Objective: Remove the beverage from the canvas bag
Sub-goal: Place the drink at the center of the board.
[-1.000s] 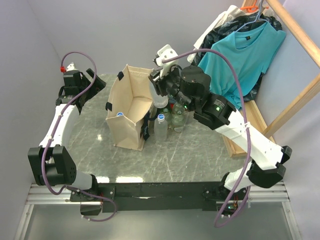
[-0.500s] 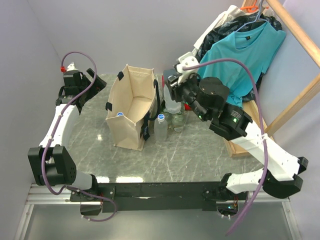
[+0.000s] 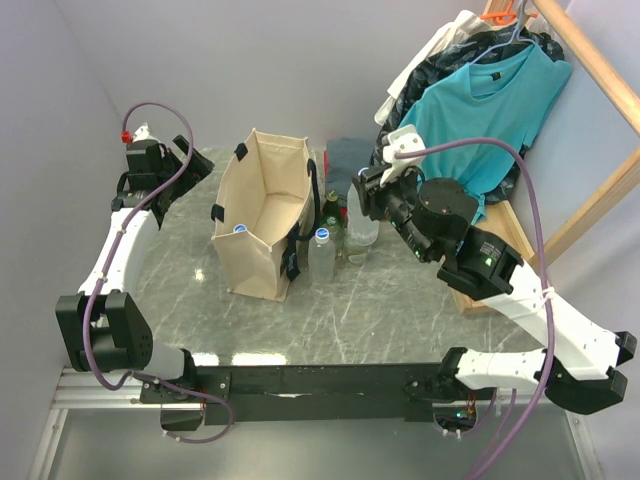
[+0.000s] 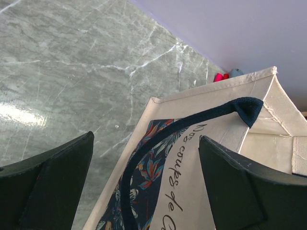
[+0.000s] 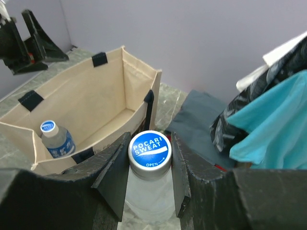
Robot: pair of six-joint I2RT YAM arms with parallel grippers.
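The beige canvas bag [image 3: 262, 215] stands open on the marble table, also in the right wrist view [image 5: 91, 98] and the left wrist view [image 4: 206, 143]. One blue-capped bottle [image 3: 239, 230] stays inside it [image 5: 56, 140]. My right gripper [image 3: 368, 197] [image 5: 150, 163] is shut on the neck of a cloudy Pocari Sweat bottle [image 5: 150, 149] [image 3: 364, 222], held upright outside the bag to its right. It does not touch the table. My left gripper [image 3: 183, 160] [image 4: 146, 191] is open and empty by the bag's far left side.
Other bottles stand just right of the bag: a clear blue-capped one [image 3: 321, 252] and others behind it [image 3: 334, 210]. A folded dark cloth [image 3: 345, 155] lies at the back. A teal shirt [image 3: 480, 100] hangs on a wooden rack [image 3: 595, 65] at right.
My right gripper has carried the Pocari Sweat bottle from above the bag's right edge to the right and lower, beside the standing bottles. The left arm has not moved.
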